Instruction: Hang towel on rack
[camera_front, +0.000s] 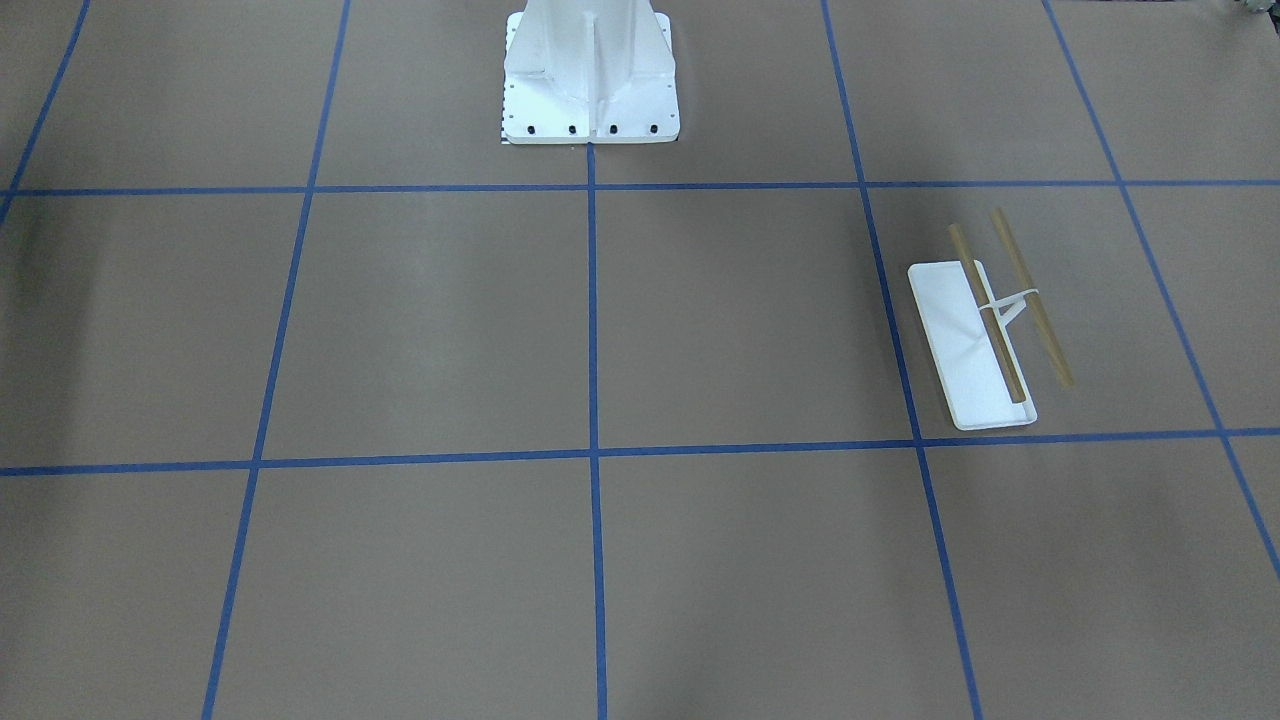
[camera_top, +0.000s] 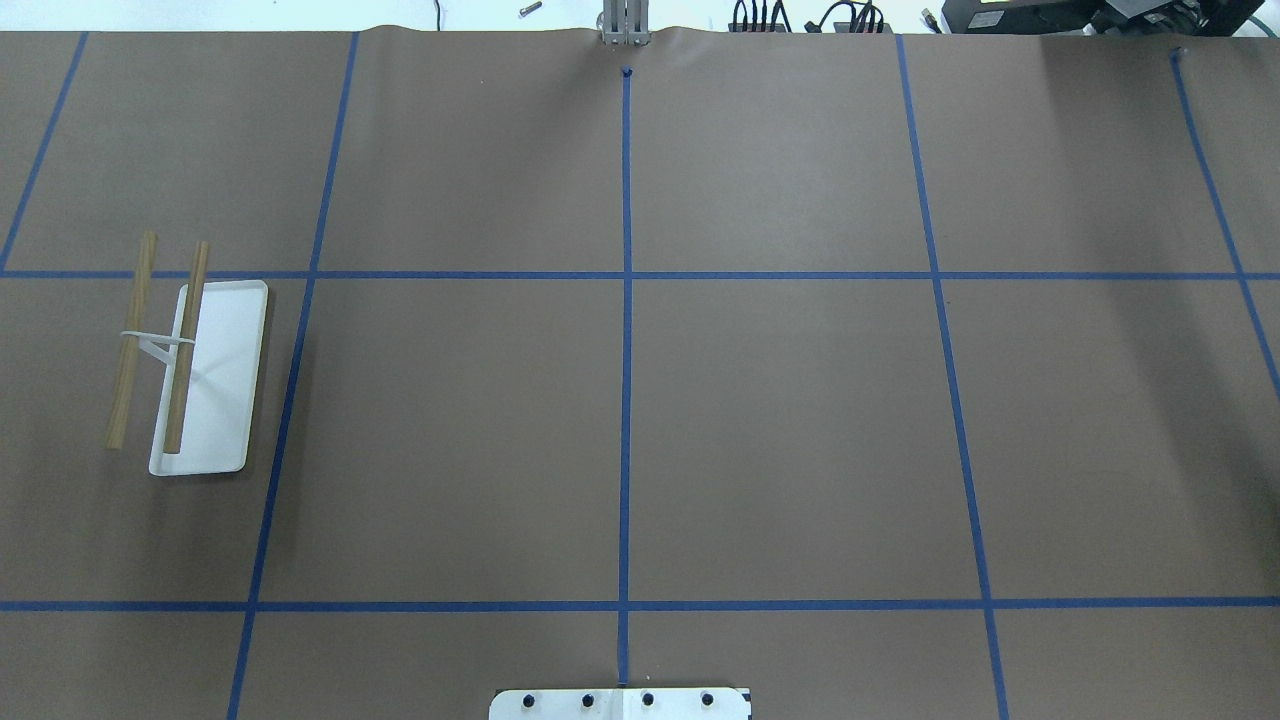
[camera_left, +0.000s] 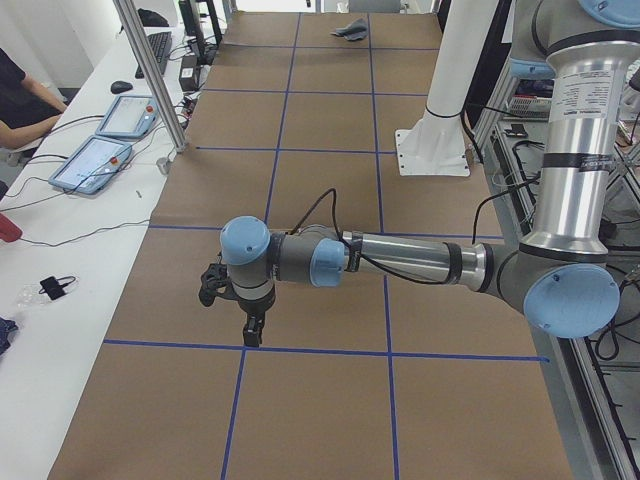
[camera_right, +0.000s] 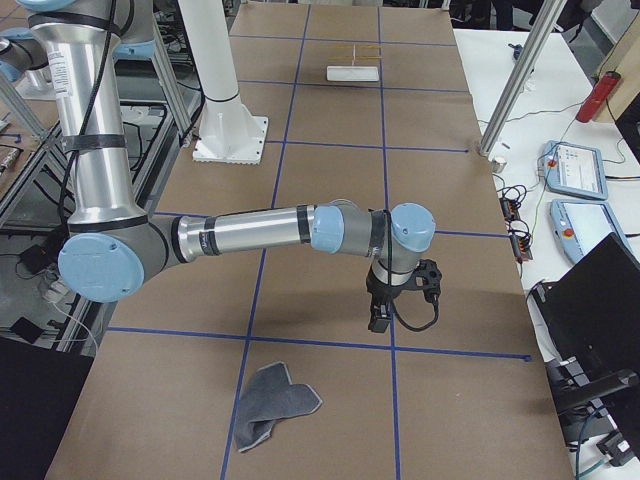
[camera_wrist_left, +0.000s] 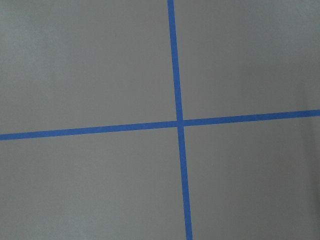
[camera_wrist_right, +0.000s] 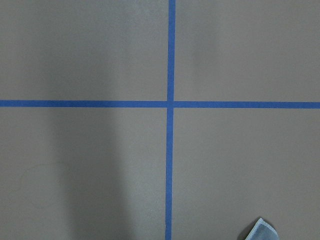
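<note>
The towel (camera_right: 272, 403) lies nearest the lens in the right-end view. It is crumpled with its dark grey face up on the brown tabletop (camera_right: 330, 180), in the square on the near side of a line of blue tape (camera_right: 300, 342). The right claw (camera_right: 380, 318) hangs pointing down close to that line, apart from the towel. Whether its fingers are spread or pressed together cannot be told. Its wrist camera looks down on a tape crossing, with one pale corner of the towel at the lower edge. The left claw (camera_left: 252, 332) hangs pointing down over the tabletop at the other end, near another tape crossing, and its state cannot be told either. The white-based rack (camera_top: 215, 390) stands near the robot's left end, its two tan rods (camera_top: 186, 340) parallel above the tray, well apart from the towel. The white pedestal (camera_front: 590, 80) is bolted at the robot's edge of the tabletop
</note>
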